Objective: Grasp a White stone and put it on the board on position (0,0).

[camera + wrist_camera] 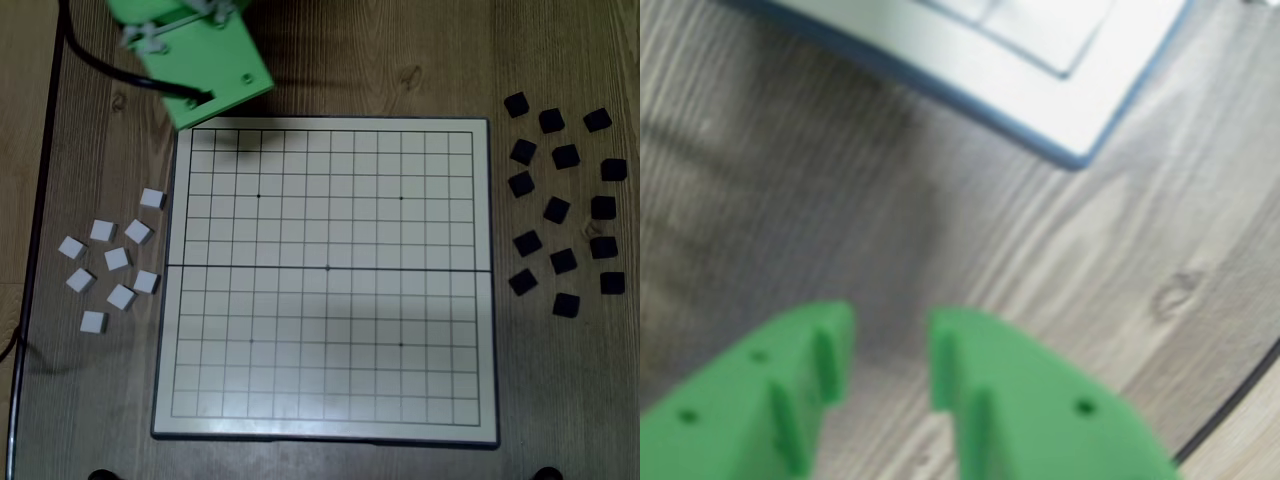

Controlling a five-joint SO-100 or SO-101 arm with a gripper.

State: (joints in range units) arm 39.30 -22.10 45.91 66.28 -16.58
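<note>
The pincer (892, 365) is a little open and holds nothing, up by the board (325, 428) corner, so next it must reach a white stone (152, 198).

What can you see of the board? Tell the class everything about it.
The board is a large square cream panel with thin black grid lines, a dark rim, one darker seam across its middle and five small dots. It lies flat on the wooden table, bare of stones. In the wrist view only a blurred corner shows.
</note>
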